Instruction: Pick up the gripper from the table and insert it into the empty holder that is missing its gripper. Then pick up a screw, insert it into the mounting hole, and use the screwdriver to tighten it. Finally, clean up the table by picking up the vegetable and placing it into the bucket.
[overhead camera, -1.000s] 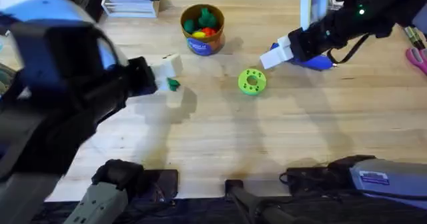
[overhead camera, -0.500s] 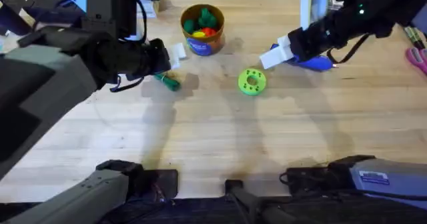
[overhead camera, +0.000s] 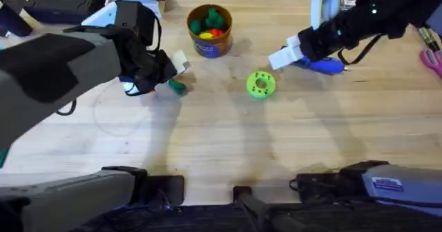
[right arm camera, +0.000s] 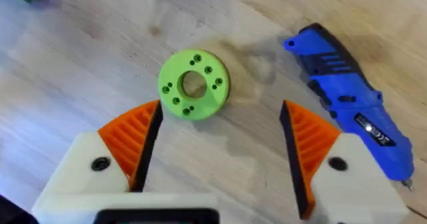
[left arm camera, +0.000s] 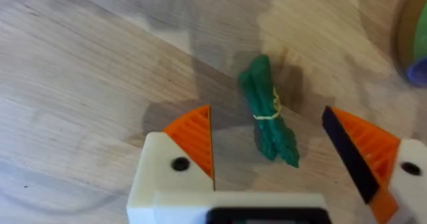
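Note:
The dark green vegetable (overhead camera: 177, 87) lies on the wood to the left of the bucket (overhead camera: 210, 30), which has a blue wall, an orange rim and several toys inside. My left gripper (overhead camera: 175, 72) hovers just above the vegetable (left arm camera: 267, 121). In the left wrist view this gripper (left arm camera: 267, 127) is open, with its orange pads (left arm camera: 193, 141) on either side of the vegetable and not touching it. My right gripper (overhead camera: 283, 56) is open over the table beside the blue screwdriver (overhead camera: 323, 65) (right arm camera: 347, 111), with nothing in it. The loose gripper part, the holder and the screw are out of view.
A lime-green disc with holes (overhead camera: 260, 84) (right arm camera: 193, 85) lies mid-table in front of the right gripper (right arm camera: 220, 107). Pink-handled scissors (overhead camera: 434, 59) sit at the right edge. Boxes and books line the far left edge.
My left arm has swung right and come down, so its gripper now straddles the vegetable. The right arm, the screwdriver and the disc have not moved.

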Motion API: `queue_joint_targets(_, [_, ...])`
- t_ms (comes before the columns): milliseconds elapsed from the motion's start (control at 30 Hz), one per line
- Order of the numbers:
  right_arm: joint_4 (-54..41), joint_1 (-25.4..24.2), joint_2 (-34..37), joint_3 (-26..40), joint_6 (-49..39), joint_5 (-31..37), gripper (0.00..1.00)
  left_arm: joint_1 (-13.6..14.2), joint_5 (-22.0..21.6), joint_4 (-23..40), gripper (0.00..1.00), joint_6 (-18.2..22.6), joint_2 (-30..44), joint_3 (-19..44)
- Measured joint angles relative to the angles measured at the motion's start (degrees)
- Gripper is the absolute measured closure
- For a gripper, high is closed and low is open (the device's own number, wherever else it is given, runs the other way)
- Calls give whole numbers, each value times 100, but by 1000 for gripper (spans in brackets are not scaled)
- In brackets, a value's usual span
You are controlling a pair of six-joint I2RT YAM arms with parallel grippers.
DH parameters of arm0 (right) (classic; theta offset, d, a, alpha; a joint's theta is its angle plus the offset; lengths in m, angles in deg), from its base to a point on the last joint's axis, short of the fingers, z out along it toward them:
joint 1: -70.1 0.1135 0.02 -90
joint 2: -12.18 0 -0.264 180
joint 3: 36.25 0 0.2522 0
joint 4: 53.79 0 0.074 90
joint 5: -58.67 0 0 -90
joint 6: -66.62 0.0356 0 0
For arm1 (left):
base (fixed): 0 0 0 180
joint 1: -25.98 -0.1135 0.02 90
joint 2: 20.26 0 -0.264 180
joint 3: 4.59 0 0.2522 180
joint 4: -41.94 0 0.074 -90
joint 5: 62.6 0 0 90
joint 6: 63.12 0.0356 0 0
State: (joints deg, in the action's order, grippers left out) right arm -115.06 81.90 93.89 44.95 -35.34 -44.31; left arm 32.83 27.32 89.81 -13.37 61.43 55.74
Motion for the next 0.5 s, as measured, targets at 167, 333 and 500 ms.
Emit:
queue_joint_targets(167, [78,0,0,0,0,1,8,1,-90,-35,281,-186,302,0])
queue_joint_targets(333, [87,0,-2,0,0,0,8,2,-119,-135,865,-278,336,0])
queue_joint_targets(500, [87,0,-1,0,0,0,8,1,-107,-104,980,-276,332,32])
